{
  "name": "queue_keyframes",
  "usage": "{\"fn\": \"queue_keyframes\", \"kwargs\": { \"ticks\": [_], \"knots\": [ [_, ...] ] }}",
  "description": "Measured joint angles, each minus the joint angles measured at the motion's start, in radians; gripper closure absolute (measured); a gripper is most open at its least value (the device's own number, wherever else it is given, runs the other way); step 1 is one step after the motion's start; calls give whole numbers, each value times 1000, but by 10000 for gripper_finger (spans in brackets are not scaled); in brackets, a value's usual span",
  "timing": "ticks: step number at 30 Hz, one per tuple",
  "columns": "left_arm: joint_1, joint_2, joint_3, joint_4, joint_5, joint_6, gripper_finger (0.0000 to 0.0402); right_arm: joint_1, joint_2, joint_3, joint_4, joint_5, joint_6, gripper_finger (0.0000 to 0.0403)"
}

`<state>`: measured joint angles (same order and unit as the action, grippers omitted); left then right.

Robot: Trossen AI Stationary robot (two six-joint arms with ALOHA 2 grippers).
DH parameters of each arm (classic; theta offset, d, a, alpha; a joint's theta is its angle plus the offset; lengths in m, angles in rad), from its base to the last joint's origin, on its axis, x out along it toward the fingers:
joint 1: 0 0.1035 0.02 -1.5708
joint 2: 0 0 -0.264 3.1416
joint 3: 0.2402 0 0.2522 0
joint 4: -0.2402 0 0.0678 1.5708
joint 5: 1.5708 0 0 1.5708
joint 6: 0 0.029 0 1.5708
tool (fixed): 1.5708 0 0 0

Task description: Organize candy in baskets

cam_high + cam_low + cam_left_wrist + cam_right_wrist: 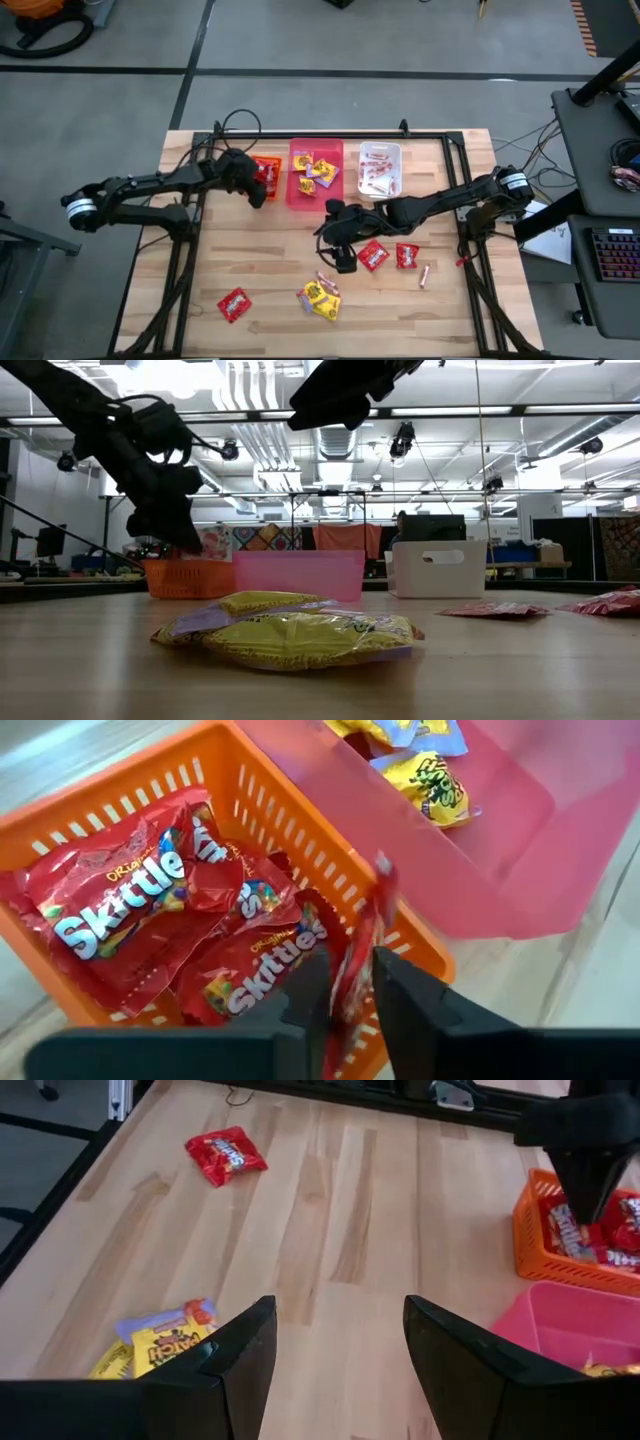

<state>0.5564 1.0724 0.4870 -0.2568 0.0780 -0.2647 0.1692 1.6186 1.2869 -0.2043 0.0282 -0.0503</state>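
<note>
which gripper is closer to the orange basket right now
Left. The left gripper hangs right over the orange basket, a red packet between its fingers. The right gripper is open over the table's middle, in front of the pink basket.

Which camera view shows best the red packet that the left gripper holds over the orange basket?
The left wrist view: the red packet stands edge-on between the fingers, above the orange basket. The high view hides it under the left gripper. The low and right wrist views show only that gripper at the basket.
</note>
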Motion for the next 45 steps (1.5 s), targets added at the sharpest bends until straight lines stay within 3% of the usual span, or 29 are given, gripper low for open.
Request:
{"fn": "queue_keyframes", "kwargs": {
  "ticks": [5, 13, 21, 26, 30, 38, 45],
  "knots": [
    [0, -10, 40, -49, -8, 27, 304, 0, 0, 0, 0, -1, 15, 193],
    [0, -15, 168, -242, -148, 177, 275, -5, -2, 0, -2, 0, 12, 193],
    [-40, -96, 190, -185, -94, 120, 274, -110, -17, 20, 7, 32, 47, 193],
    [-116, -160, 135, -65, -91, 81, 274, -197, -17, 31, -12, 70, 228, 196],
    [-189, -192, 105, -11, -92, 72, 274, -246, -17, 31, -124, 42, 400, 204],
    [-282, -214, 91, 55, -93, 112, 274, -241, -20, 31, -346, -179, 574, 211],
    [-326, -240, 84, 67, -95, 134, 274, -239, -14, 59, -650, -193, 734, 211]
  ]
}}
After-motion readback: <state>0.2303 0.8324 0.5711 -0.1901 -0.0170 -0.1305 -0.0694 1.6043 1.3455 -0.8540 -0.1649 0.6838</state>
